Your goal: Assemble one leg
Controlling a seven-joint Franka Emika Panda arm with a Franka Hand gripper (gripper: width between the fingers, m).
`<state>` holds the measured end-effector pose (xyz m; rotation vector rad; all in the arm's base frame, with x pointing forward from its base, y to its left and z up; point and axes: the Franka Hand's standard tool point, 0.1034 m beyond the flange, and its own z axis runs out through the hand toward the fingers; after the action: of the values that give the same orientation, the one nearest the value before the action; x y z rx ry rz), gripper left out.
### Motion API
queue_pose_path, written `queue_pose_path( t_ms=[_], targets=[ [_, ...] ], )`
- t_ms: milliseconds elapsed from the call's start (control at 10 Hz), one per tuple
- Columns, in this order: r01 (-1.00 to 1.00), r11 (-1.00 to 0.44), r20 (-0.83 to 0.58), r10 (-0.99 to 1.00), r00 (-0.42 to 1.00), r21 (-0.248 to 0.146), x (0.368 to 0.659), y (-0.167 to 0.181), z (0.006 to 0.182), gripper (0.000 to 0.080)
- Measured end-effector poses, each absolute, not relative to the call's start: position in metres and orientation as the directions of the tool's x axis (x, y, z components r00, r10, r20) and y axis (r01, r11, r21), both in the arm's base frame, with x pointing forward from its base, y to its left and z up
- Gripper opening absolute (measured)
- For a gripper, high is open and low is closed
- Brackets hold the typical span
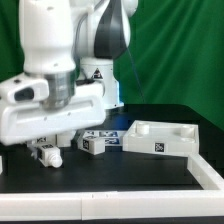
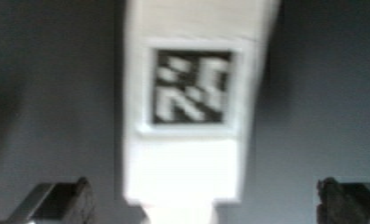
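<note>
On the exterior view's left the fingers [image 2: 57, 198] are held wide open over the black surface [image 1: 112, 172], nothing gripped; the leg [image 2: 185, 110] is seen between them, untouched. A white tray [image 1: 160, 137] is set rightward, a green backdrop [image 1: 175, 50] hung behind.

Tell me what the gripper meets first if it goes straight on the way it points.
The leg, centred ahead between the fingers of the open gripper in the wrist view; its distance is unclear.

Clear gaps on both sides of the leg [image 2: 196, 100] inside the claw [image 2: 203, 200]
</note>
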<state>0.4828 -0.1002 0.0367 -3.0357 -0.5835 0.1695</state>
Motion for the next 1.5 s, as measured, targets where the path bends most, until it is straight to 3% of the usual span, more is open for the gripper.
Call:
queue_pose_path(
  t_ms=[200, 300, 400, 500, 900, 1300, 1500],
  targets=[
    [0.249, -0.967, -0.114, 0.254, 0.960, -0.060, 0.477, -0.070, 0.065, 0.0646],
    [0.159, -0.986, -0.116, 0.164, 0.980, -0.050, 0.477, -0.040, 0.084, 0.0649],
    [0.087, -0.996, -0.119, 0.091, 0.989, -0.036, 0.475, -0.003, 0.092, 0.0649],
    [0.053, -0.998, -0.128, 0.056, 0.990, -0.029, 0.475, 0.011, 0.091, 0.0649],
    [0.018, -1.000, -0.133, 0.021, 0.991, -0.026, 0.473, 0.011, 0.087, 0.0649],
    [-0.248, -0.968, -0.207, -0.251, 0.946, 0.039, 0.393, 0.047, 0.065, 0.0649],
    [-0.225, -0.973, -0.203, -0.232, 0.951, 0.056, 0.377, 0.074, 0.058, 0.0649]
  ],
)
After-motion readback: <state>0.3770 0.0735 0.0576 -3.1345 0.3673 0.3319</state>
